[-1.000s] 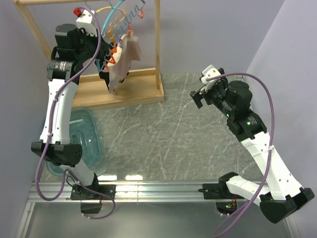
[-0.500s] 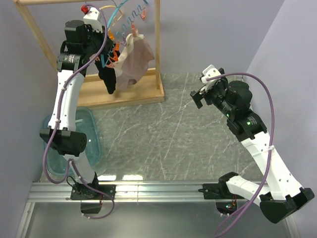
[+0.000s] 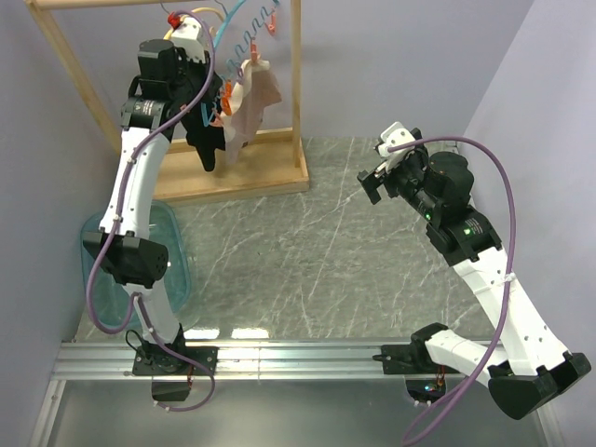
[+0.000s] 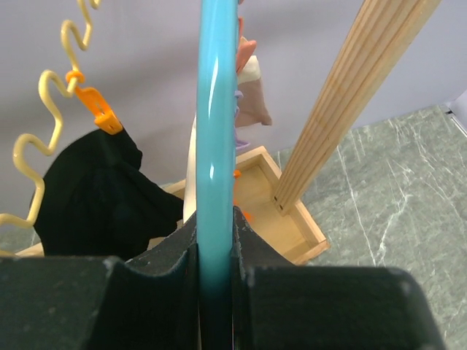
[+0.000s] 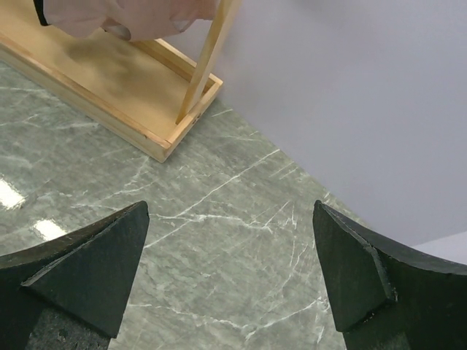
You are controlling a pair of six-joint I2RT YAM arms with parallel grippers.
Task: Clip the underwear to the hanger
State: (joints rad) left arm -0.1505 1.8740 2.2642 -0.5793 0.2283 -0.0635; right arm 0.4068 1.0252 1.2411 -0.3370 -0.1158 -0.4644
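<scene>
My left gripper [image 4: 216, 219] is shut on the hanger [image 4: 217, 109], a light-blue arched bar running straight up between its jaws. From above, the hanger [image 3: 226, 20] is raised near the top rail of the wooden rack [image 3: 296, 84], with my left arm reaching up to it. The pink-beige underwear [image 3: 253, 101] hangs below it from an orange-pink clip [image 3: 246, 67]; part of it shows behind the bar [image 4: 253, 98] and at the top of the right wrist view [image 5: 131, 14]. My right gripper [image 5: 230, 211] is open over bare table, far to the right [image 3: 372, 182].
A black garment [image 4: 87, 189] hangs from an orange clip [image 4: 95, 102] on a yellow wavy hanger [image 4: 40, 95], just left of the blue one. The rack's base tray [image 5: 109, 80] lies at the back of the table. A teal bin [image 3: 163, 247] sits at the left.
My left arm has lowered a little and shifted right with the hanger. The underwear and black garment swung along under it. The right arm has not moved.
</scene>
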